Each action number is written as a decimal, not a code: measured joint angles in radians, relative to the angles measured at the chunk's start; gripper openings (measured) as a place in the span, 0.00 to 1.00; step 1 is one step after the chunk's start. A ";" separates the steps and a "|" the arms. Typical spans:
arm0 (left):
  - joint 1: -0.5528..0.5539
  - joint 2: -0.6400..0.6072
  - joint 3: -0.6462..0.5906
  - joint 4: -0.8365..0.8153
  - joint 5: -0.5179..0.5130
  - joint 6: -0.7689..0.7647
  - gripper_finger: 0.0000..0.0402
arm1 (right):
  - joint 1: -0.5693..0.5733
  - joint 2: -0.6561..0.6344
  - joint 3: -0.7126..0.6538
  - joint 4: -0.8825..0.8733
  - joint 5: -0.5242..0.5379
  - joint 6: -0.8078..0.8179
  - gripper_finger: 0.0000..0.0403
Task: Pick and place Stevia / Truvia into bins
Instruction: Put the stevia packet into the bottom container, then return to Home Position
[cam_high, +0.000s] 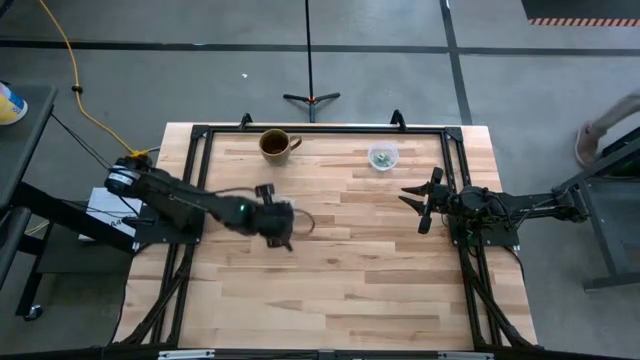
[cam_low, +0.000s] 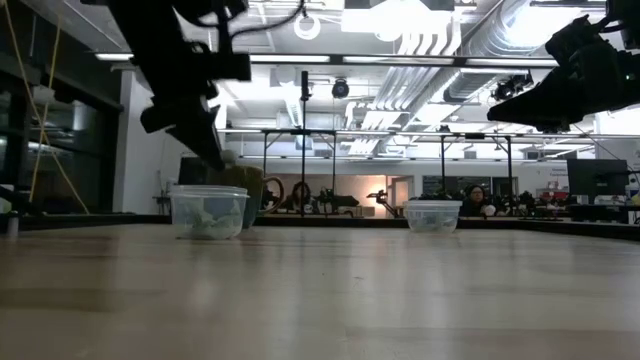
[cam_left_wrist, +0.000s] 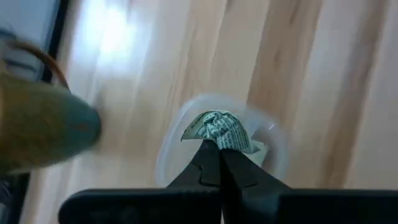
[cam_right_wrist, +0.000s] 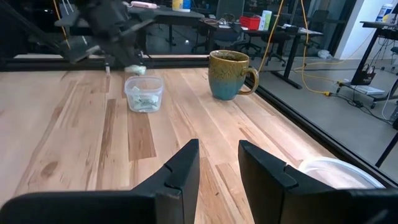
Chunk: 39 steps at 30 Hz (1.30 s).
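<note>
My left gripper (cam_left_wrist: 219, 144) is shut on a crumpled green-and-white sachet (cam_left_wrist: 217, 127) above a clear cup (cam_left_wrist: 273, 146) near the table's middle. That cup (cam_right_wrist: 144, 93) has sachets lying in it, and the left gripper (cam_right_wrist: 127, 59) shows just over it with the sachet (cam_right_wrist: 135, 70). A second clear cup (cam_high: 382, 157) with sachets in it stands near the far edge. My right gripper (cam_high: 412, 208) hangs open at the table's right, above the wood, beside that second cup (cam_right_wrist: 339, 171). My left gripper pinches the sachet's lower edge (cam_left_wrist: 219, 140) between its two fingertips. The fingers come from above, slanting down. The sachet is lifted clear, crumpled, and sticks out beyond the tips over the cup's mouth.
A brown ceramic mug (cam_high: 277, 143) with a handle stands near the far edge, left of the middle and beyond the cup under my left gripper. Black frame rails (cam_high: 190, 200) run along the table's left, right and far sides. Bare wood fills the near half of the table (cam_high: 340, 300).
</note>
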<state>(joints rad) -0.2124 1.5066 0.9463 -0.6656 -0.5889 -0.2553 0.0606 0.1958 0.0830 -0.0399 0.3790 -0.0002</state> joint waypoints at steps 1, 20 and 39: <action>0.026 0.001 0.000 -0.007 0.026 0.013 0.07 | 0.000 0.000 0.000 0.000 0.000 0.000 0.26; 0.200 -0.186 -0.215 0.519 0.386 0.237 0.46 | 0.000 -0.001 0.000 -0.002 0.032 0.000 0.26; 0.199 -1.192 -0.852 0.891 0.463 0.265 0.05 | 0.000 -0.001 0.000 0.014 0.034 0.000 0.26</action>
<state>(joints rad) -0.0132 0.3150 0.0940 0.2252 -0.1258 0.0097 0.0607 0.1944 0.0830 -0.0257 0.4129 -0.0002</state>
